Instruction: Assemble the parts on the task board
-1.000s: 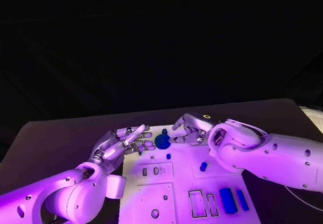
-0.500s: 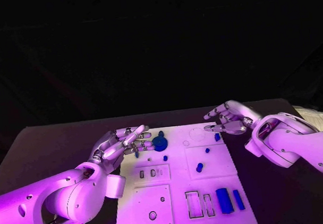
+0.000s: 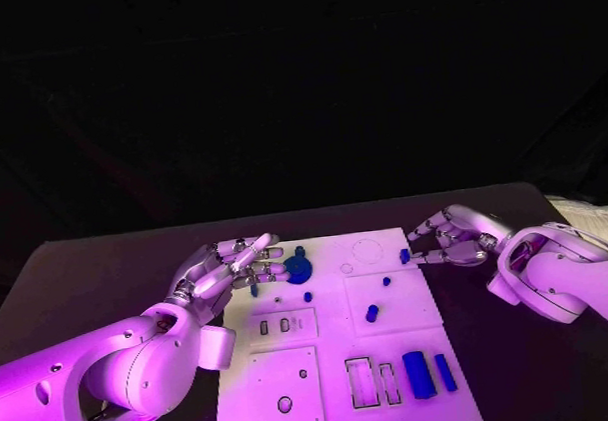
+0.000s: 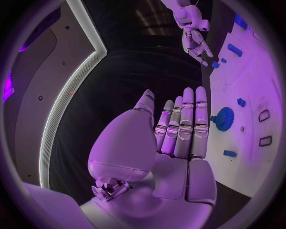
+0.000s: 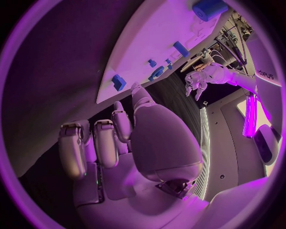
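Observation:
The white task board (image 3: 409, 316) lies mid-table. A blue gear (image 3: 298, 266) sits at its far left, and my left hand (image 3: 234, 265) hovers beside it with straight fingers, holding nothing; in the left wrist view the gear (image 4: 224, 118) lies just right of the fingers (image 4: 193, 95). My right hand (image 3: 452, 239) hangs at the board's far right edge. Its fingers are loosely bent toward a small blue piece (image 3: 404, 256) on the board, and it holds nothing. In the right wrist view that piece (image 5: 118, 82) lies just beyond the thumb tip.
Small blue pegs (image 3: 306, 296) (image 3: 383, 281) (image 3: 372, 312) stand mid-board. Two long blue blocks (image 3: 418, 373) lie near the front right beside open rectangular slots (image 3: 362, 381). Dark table surface (image 3: 94, 281) surrounds the board.
My right hand has swung from beside the gear across to the board's far right edge. The left hand has stayed put by the gear.

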`<state>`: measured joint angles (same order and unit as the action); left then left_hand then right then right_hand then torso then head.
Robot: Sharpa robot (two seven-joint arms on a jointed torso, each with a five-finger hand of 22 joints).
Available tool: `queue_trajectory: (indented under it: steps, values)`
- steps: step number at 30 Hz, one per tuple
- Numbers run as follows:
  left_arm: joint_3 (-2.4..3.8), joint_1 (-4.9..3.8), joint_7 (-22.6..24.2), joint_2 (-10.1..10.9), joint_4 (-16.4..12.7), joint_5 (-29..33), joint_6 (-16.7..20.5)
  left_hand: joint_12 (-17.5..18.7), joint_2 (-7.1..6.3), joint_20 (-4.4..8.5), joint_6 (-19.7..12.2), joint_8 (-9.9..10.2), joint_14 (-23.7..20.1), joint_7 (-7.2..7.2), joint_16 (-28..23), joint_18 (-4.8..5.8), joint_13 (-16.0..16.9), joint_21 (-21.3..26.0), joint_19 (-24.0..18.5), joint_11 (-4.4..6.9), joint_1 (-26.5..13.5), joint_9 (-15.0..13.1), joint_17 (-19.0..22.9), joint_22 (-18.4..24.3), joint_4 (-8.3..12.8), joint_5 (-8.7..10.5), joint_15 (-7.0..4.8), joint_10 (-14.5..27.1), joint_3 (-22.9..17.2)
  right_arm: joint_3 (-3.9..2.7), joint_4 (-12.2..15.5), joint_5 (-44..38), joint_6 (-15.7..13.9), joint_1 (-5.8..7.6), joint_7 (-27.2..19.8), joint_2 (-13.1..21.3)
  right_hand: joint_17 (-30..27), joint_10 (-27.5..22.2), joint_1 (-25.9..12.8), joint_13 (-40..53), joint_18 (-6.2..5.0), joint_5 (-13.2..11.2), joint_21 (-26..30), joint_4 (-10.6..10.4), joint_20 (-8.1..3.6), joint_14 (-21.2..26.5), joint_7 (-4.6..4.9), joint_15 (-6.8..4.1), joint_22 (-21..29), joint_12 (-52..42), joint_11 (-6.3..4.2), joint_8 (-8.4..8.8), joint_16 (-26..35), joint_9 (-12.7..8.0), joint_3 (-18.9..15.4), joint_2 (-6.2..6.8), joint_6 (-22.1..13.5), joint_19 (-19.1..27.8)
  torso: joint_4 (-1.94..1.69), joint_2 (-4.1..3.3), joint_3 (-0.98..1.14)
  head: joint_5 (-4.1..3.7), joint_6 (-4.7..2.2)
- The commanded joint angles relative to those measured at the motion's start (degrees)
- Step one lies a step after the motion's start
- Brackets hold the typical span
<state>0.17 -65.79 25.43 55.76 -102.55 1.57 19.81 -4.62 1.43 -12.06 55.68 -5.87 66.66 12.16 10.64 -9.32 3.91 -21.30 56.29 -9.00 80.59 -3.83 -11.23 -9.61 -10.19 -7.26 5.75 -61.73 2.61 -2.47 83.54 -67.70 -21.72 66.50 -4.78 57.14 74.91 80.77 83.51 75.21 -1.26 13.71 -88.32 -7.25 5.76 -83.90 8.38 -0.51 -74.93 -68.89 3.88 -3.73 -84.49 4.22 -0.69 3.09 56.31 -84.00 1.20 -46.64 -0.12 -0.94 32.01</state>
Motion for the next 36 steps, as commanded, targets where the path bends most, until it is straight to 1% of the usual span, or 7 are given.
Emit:
queue_trajectory:
  steps: [1, 5, 10, 15, 18, 23, 36]
  values:
    - [0.02, -0.02, 0.5, -0.2, 0.0, 0.1, -1.2, 0.4, 0.21, 0.05, 0.3, 0.2, 0.2, 0.05, -0.3, -1.1, 0.0, -0.1, 0.4, -0.03, 0.4, 0.0, -0.1, 0.1, 0.3, -0.15, 0.14, -0.1, 0.1, -0.02, -0.8, -2.8, 1.1, -0.18, -0.5, -0.4, 3.6, 1.0, 0.4, 0.8, 0.32, -0.3, 0.0, 0.4, -0.2, -3.8, -0.01, -0.38, -11.4, -0.1, -0.7, -0.11, -0.4, 0.0, 0.0, 0.07, 0.3, -3.1, -0.08, 0.01, -0.09, 0.0, 0.09]
    - [0.02, -0.01, 0.5, -0.2, 0.1, 0.1, -1.2, 0.4, 0.21, 0.05, 0.3, 0.2, 0.2, 0.05, -0.3, -1.1, 0.0, -0.1, 0.4, -0.03, 0.4, 0.0, -0.1, 0.1, 0.3, -0.15, 0.14, -0.1, 0.1, -0.03, -1.5, -3.4, 0.9, -0.36, -0.2, -1.0, 3.7, 1.0, 0.5, 0.8, 0.33, -0.4, -0.1, 0.5, -0.2, -3.8, 0.0, -0.37, -11.4, -0.1, -0.7, -0.07, -0.4, 0.0, 0.0, -0.03, 0.2, -3.1, 0.06, 0.01, -0.08, 0.14, 0.09]
    - [0.02, -0.01, 0.4, -0.2, 0.0, 0.1, -1.3, 0.4, 0.21, 0.05, 0.3, 0.2, 0.2, 0.05, -0.3, -1.1, 0.0, -0.1, 0.4, -0.03, 0.4, 0.0, -0.1, 0.1, 0.3, -0.15, 0.14, -0.1, 0.1, -0.03, -2.4, -3.9, 0.8, -0.62, 0.5, -2.0, 3.8, 1.1, 0.8, 0.9, 0.35, -1.3, -0.1, 0.8, -0.2, -3.9, 0.03, -0.37, -11.5, -0.3, -0.69, -0.11, -0.5, 0.0, 0.4, -0.67, 0.3, -3.2, -0.02, 0.02, -0.11, 0.0, 0.17]
    - [0.02, -0.01, 0.4, -0.2, 0.0, 0.1, -1.2, 0.4, 0.21, 0.05, 0.3, 0.2, 0.2, 0.05, -0.3, -1.1, 0.0, -0.1, 0.4, -0.03, 0.4, 0.0, -0.1, 0.1, 0.3, -0.15, 0.14, -0.1, 0.1, -0.03, -3.3, -5.1, 1.3, -0.89, 1.3, -2.8, 4.0, 1.2, 1.9, 1.1, 0.37, -4.1, -0.1, 1.9, -0.21, -3.9, 0.04, -0.38, -11.6, -0.5, -0.71, -0.22, -0.5, 0.0, 1.6, -1.54, 0.9, -3.3, -0.09, 0.0, -0.14, -0.12, 0.31]
    - [0.02, -0.01, 0.4, -0.2, 0.0, 0.1, -1.2, 0.4, 0.21, 0.05, 0.3, 0.2, 0.2, 0.05, -0.3, -1.1, 0.0, -0.1, 0.4, -0.03, 0.4, 0.0, -0.1, 0.1, 0.3, -0.15, 0.14, -0.1, 0.1, -0.03, -3.7, -5.3, 1.3, -1.03, 1.6, -3.3, 4.1, 1.3, 2.2, 1.2, 0.39, -4.4, -0.1, 2.2, -0.21, -3.9, 0.02, -0.39, -11.7, -0.7, -0.74, -0.26, -0.6, 0.0, 1.9, -1.72, 1.2, -3.3, 0.05, 0.05, -0.12, 0.01, 0.32]
    - [0.02, -0.01, 0.4, -0.2, 0.0, 0.1, -1.2, 0.4, 0.21, 0.05, 0.3, 0.2, 0.2, 0.05, -0.3, -1.1, 0.0, -0.1, 0.4, -0.03, 0.4, 0.0, -0.1, 0.1, 0.3, -0.15, 0.14, -0.1, 0.1, -0.03, -4.2, -5.5, 1.1, -1.22, 1.8, -4.1, 4.3, 1.5, 2.4, 1.5, 0.43, -4.7, -0.2, 2.5, -0.25, -4.0, -0.11, -0.46, -11.9, -1.0, -0.84, -0.5, -0.7, 0.1, 2.7, -2.27, 2.1, -3.5, -0.07, 0.01, -0.09, 0.01, 0.33]
    - [0.02, -0.01, 0.2, -0.2, 0.0, 0.1, -1.1, 0.4, 0.25, 0.05, 0.3, 0.3, 0.3, 0.04, -0.4, -1.1, 0.0, -0.1, 0.4, -0.02, 0.4, 0.0, -0.2, 0.1, 0.4, -0.15, 0.14, -0.1, 0.1, -0.03, -5.1, -5.6, 1.0, -1.51, 1.9, -5.3, 4.9, 2.0, 2.8, 2.3, 0.52, -5.7, -0.4, 3.4, -0.7, -4.1, -1.03, -1.05, -12.3, -2.1, -1.57, -1.14, -0.9, 0.3, 5.1, -3.62, 5.5, -3.8, -0.01, 0.02, -0.09, 0.19, 0.42]
